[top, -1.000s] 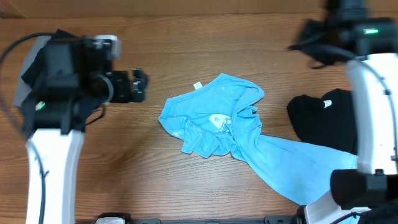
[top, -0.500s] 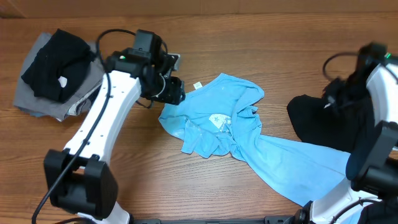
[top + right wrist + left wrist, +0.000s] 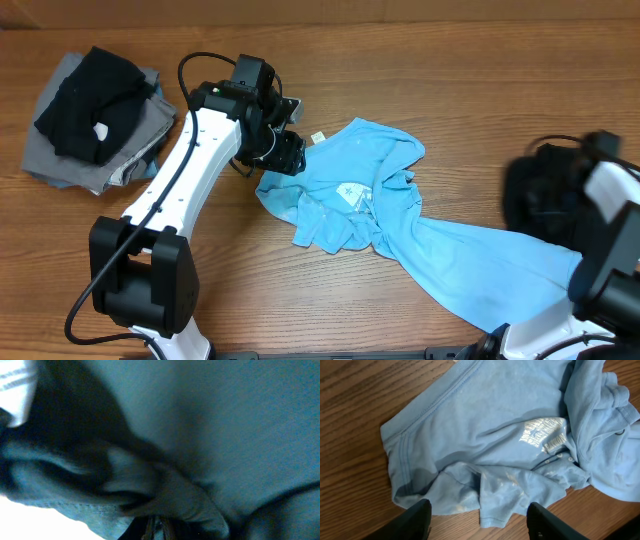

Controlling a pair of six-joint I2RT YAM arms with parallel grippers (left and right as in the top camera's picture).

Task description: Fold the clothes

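The light blue T-shirt (image 3: pixel 350 190) lies crumpled mid-table, one part trailing toward the front right. Its white lettering (image 3: pixel 542 432) and small white tag (image 3: pixel 318 138) show. My left gripper (image 3: pixel 285 152) hovers at the shirt's left edge. In the left wrist view this gripper (image 3: pixel 480 520) is open, its fingers straddling the shirt's hem (image 3: pixel 497 515) with bare wood below. The right arm (image 3: pixel 610 240) is blurred over a black garment (image 3: pixel 525 215) at the right. In the right wrist view my right gripper (image 3: pixel 157 532) is shut on a bunched fold of that dark cloth (image 3: pixel 165 490).
A pile at the back left has a black garment (image 3: pixel 85 100) on top of grey ones (image 3: pixel 130 150). Bare wooden tabletop (image 3: pixel 230 260) lies in front of the shirt. The left arm (image 3: pixel 180 190) stretches from the front left toward the shirt.
The left arm swung from the pile side to the shirt's left edge and its jaws narrowed. The right arm dropped onto the black garment and shut.
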